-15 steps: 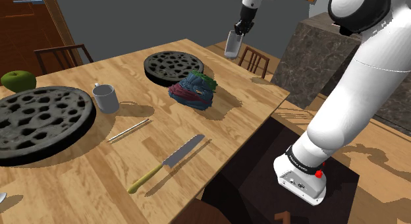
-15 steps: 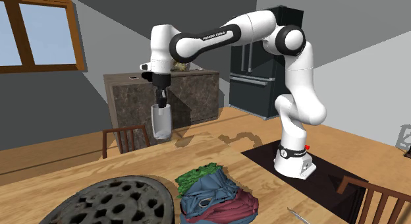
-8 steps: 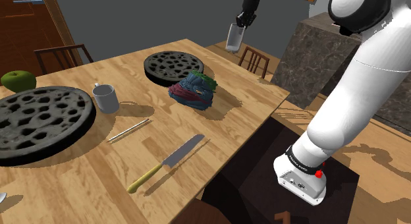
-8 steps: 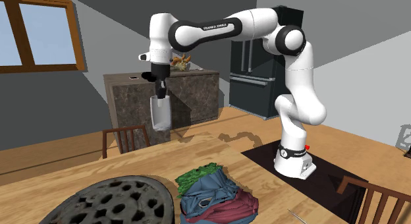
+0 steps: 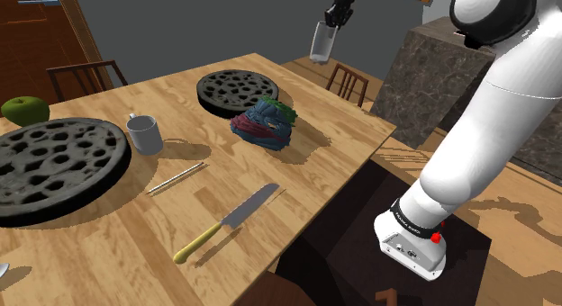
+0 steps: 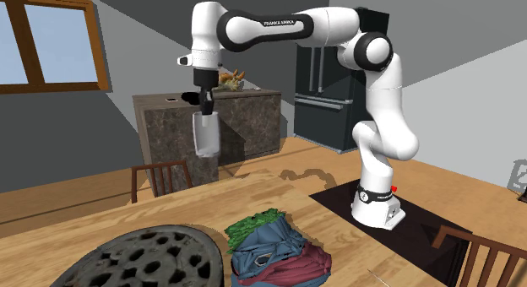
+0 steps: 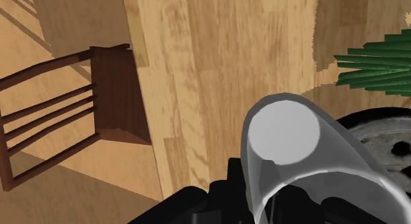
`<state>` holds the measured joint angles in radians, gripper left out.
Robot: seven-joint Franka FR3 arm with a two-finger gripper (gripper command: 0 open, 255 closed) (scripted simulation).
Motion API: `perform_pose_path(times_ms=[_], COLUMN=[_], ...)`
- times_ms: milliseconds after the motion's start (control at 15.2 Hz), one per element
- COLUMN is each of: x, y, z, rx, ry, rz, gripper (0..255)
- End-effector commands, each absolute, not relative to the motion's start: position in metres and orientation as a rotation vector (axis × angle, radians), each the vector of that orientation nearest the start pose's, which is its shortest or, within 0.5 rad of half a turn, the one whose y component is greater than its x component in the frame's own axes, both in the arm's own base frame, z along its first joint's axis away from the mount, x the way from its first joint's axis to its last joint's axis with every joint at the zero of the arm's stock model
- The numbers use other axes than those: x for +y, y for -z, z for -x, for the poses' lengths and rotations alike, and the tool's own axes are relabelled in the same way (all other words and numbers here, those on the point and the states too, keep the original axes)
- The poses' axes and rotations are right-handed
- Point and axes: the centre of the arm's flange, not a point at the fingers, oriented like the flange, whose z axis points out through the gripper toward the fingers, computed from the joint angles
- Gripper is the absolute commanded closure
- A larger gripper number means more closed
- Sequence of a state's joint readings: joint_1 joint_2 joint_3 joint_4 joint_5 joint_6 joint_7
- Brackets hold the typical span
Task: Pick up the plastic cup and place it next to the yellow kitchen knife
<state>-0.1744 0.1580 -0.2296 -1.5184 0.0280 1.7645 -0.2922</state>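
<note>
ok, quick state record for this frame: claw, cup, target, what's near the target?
claw: shut on cup, high over the table's far edge
cup: translucent, roughly upright, in the air off the table
target: yellow-handled knife, flat near the table's near edge
near target: thin stick, grey mug
placing: not yet done

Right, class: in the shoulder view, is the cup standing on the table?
No, the cup hangs from the pincer, well above the table.

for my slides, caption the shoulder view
White arm holding a clear cup high over the wooden table, far from the yellow-handled knife
</note>
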Motion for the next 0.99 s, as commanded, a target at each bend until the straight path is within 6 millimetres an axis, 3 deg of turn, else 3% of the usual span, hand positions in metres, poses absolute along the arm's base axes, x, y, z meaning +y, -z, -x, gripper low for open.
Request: perform_pose_path(times_ms=[0, 924], x=[-0.212, -0.033], y=[-0.579, -0.580], z=[-0.568, -0.520], rx=[0.177, 0.177], ry=[0.134, 0.134], rz=[3.173, 3.173], gripper=[255, 255])
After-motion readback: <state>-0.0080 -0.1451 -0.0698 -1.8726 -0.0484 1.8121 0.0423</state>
